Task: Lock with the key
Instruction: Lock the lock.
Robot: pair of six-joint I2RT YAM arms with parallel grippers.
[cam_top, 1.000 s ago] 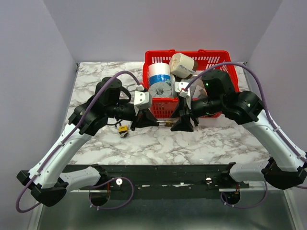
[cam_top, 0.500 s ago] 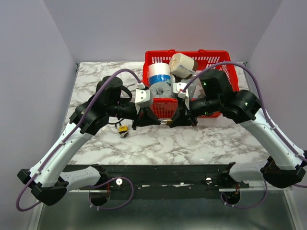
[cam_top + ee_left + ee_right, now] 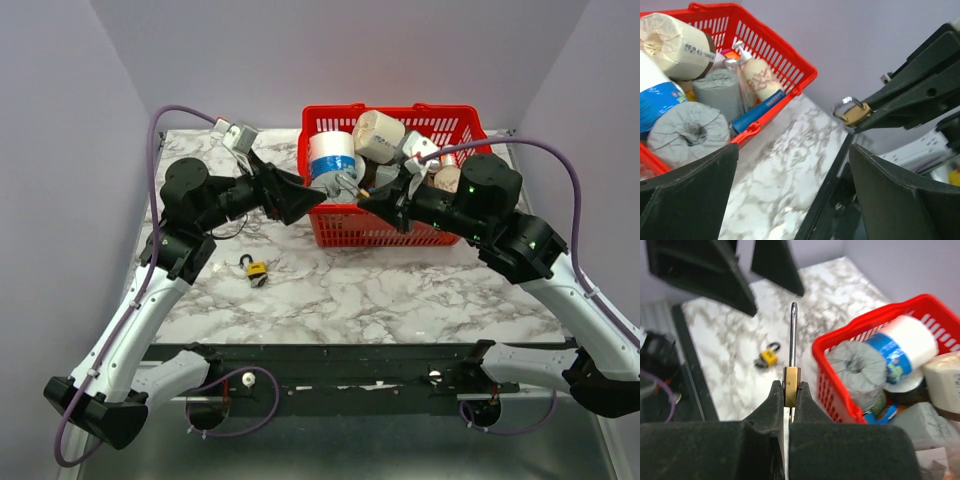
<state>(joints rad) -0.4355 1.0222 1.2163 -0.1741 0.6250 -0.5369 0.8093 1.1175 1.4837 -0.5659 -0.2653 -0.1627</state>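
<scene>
You had the right gripper [image 3: 789,391] clamped on the padlock [image 3: 792,374], pinching the flat faces of its brass body. The steel loop stood straight out past the fingertips. The padlock was held in the air just in front of the red basket [image 3: 360,230], well above the marble table [image 3: 400,290].

A lock like that was probably rigid, dense for its size and smooth on its faces, so it could twist or slide in a light pinch. Gripping across the flat faces was the sound choice. Your fingers covered the lower part of the body, though, and I judged that the keyhole end was buried between them. I could not make out a key in any view, nor tell whether the loop was snapped home.

The left gripper [image 3: 295,197] stood wide apart and held nothing. It pointed across at the right one, near it but not touching.

Your left arm was folded back with its elbow high and its wrist level. The right arm came in from the right with its forearm raised, and its wrist was turned towards the middle.

A small yellow piece with a dark loop [image 3: 256,268] lay on the table below the left arm, apart from both grippers
</scene>
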